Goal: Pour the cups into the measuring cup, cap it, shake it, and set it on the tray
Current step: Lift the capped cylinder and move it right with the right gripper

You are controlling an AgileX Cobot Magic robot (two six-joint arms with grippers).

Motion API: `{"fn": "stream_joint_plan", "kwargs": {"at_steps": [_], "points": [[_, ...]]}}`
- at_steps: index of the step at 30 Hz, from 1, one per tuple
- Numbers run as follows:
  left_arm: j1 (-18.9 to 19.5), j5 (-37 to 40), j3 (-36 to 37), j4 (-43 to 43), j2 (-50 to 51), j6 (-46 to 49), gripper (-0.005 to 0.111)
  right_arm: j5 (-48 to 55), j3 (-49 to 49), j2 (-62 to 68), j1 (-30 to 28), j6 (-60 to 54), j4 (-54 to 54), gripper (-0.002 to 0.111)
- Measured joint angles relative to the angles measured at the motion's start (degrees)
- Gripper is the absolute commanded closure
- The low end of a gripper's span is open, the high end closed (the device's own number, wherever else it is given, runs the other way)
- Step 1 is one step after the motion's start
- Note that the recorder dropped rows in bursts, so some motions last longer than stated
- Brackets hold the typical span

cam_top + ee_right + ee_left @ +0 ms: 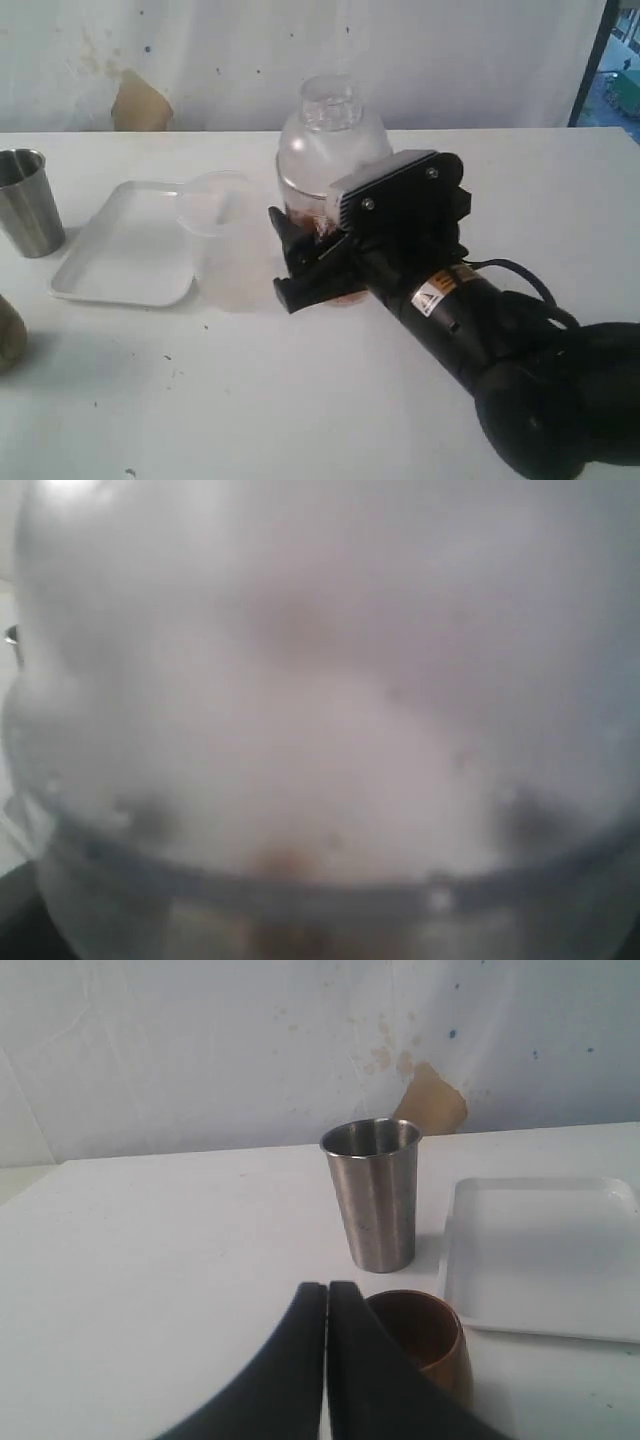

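Clasping the capped measuring cup [298, 205] mid-worktop, the right gripper [290, 262] could shake the dome cap [335, 150] loose, spilling; the left gripper [326, 1298] is closed, empty.

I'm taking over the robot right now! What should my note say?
Left gripper: shut, empty, beside the brown cup.
Right gripper: clamped around the measuring cup, just right of the tray.
Steel tumbler: upright, left of the tray.
Done: brown liquid is in the measuring cup and the cap is on.
Can't tell whether it has been shaken.
To do: set it on the tray.
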Motion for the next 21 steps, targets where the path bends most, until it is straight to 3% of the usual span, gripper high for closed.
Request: {"fn": "stream_joint_plan", "kwargs": {"at_steps": [5,9,13,21], "points": [[0.00,0.00,0.00,0.00,0.00,0.00,0.106,1.48,0.22,0.00,-1.43,4.55,-5.38,0.108],[0.00,-0.10,0.00,0.00,0.00,0.00,0.106,-0.06,0.24,0.34,-2.00,3.18,0.44,0.108],[0.00,-0.10,0.00,0.00,0.00,0.00,0.106,1.55,0.36,0.22,-3.38,7.42,-7.68,0.108],[0.00,-0.10,0.00,0.00,0.00,0.00,0.106,2.47,0.71,-0.02,-3.39,5.85,-3.89,0.108]]}}
